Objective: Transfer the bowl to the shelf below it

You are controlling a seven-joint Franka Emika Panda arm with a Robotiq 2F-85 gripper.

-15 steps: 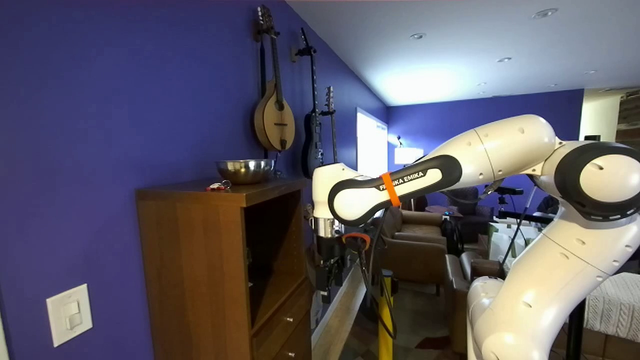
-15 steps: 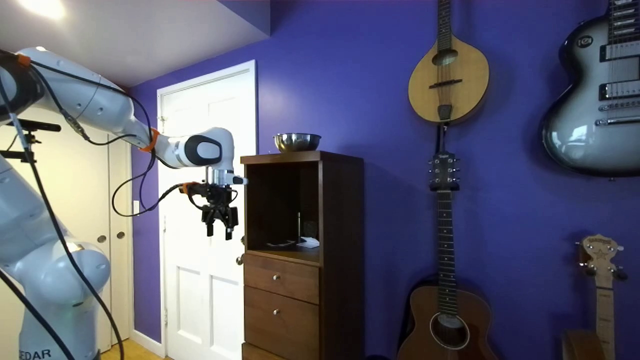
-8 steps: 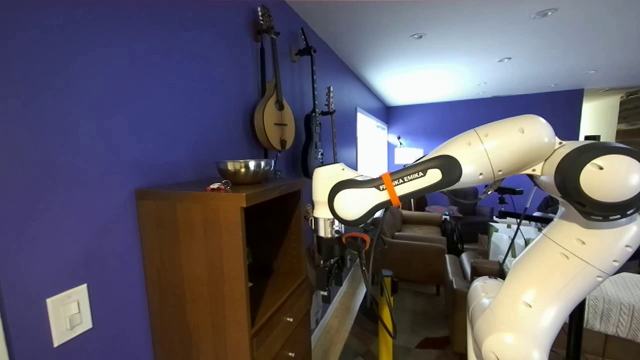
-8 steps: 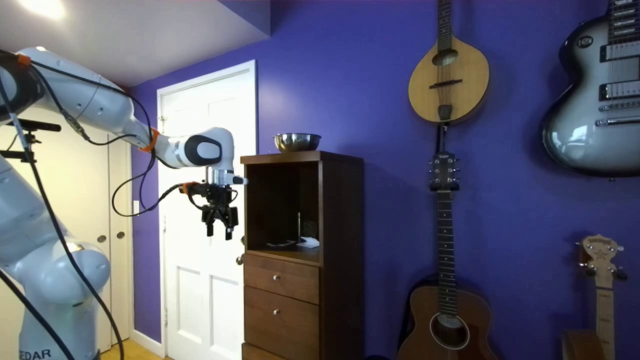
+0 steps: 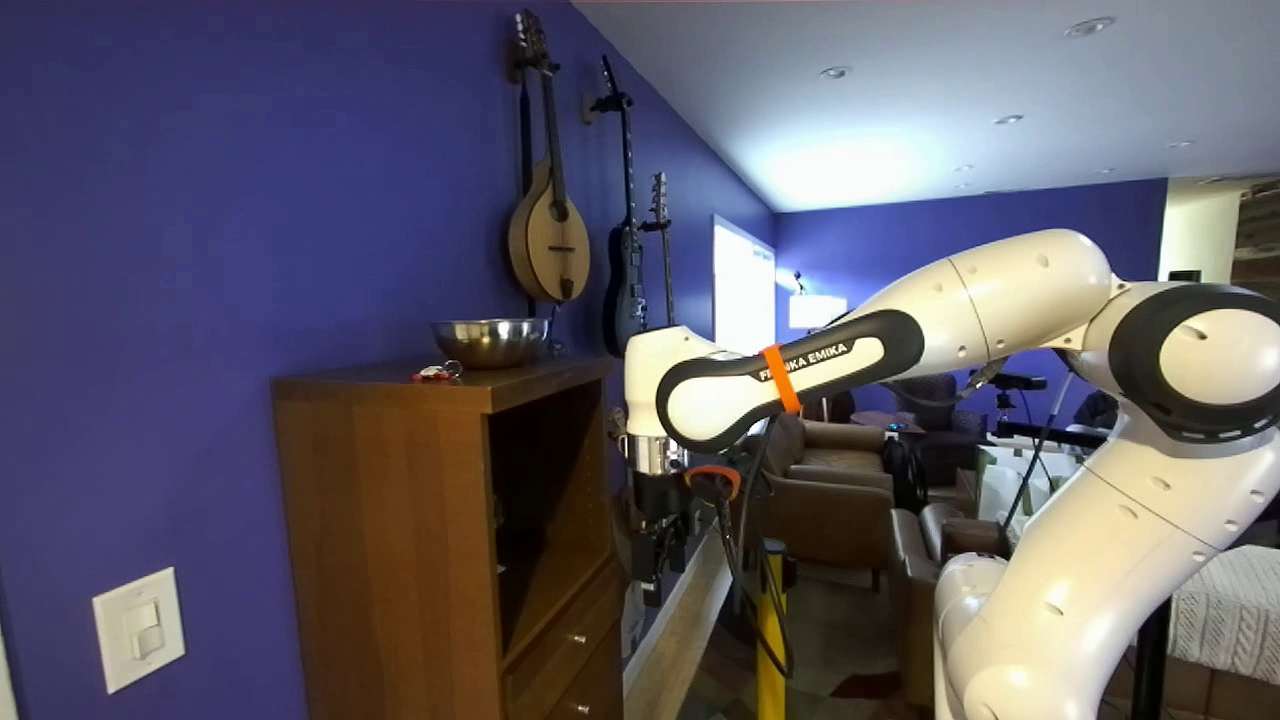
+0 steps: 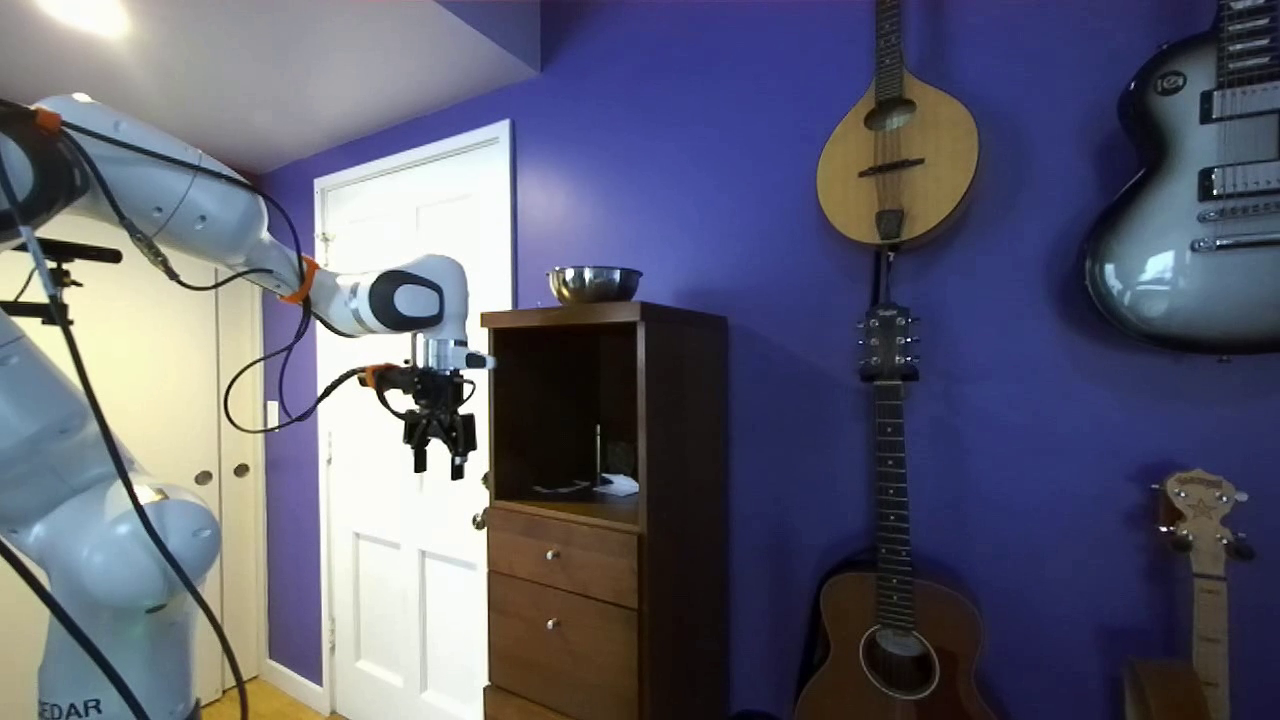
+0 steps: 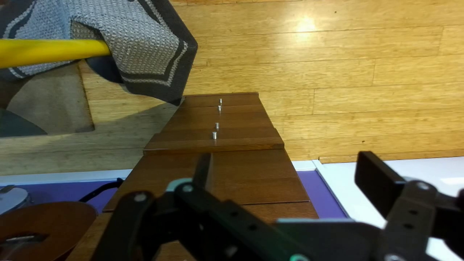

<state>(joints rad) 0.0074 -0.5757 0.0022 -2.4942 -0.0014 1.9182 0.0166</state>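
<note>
Notably, in an exterior view a small red item with a metal ring (image 5: 436, 373) lies near the shiny silver metal bowl (image 5: 490, 345), both on top of the tall brown wooden cabinet (image 5: 390, 520). In an exterior view facing the open compartment (image 6: 545, 410), a white sheet (image 6: 617, 485) shows on the wooden shelf (image 6: 580, 506) inside, lower than the bowl. Two drawer knobs (image 6: 552, 555) appear in both exterior views; the wrist view, looking down the cabinet's front, gives four, along with pale floorboards (image 7: 344, 72) and a dark-edged grey woven fabric (image 7: 145, 54) at the end of a yellow pole (image 7: 50, 52).

In both exterior views the bowl stands upright on the cabinet top, mouth turned up, rim level. It is round, so no long axis can be told.

The Franka Emika Panda arm (image 5: 980, 300) reaches from a raised elbow down along its forearm to the wrist. Below that the Robotiq gripper (image 6: 439, 466) hangs pointing straight down near the compartment's open front, lower than the bowl and well apart from it. Its two fingers (image 7: 377, 183) stand wide apart.
</note>
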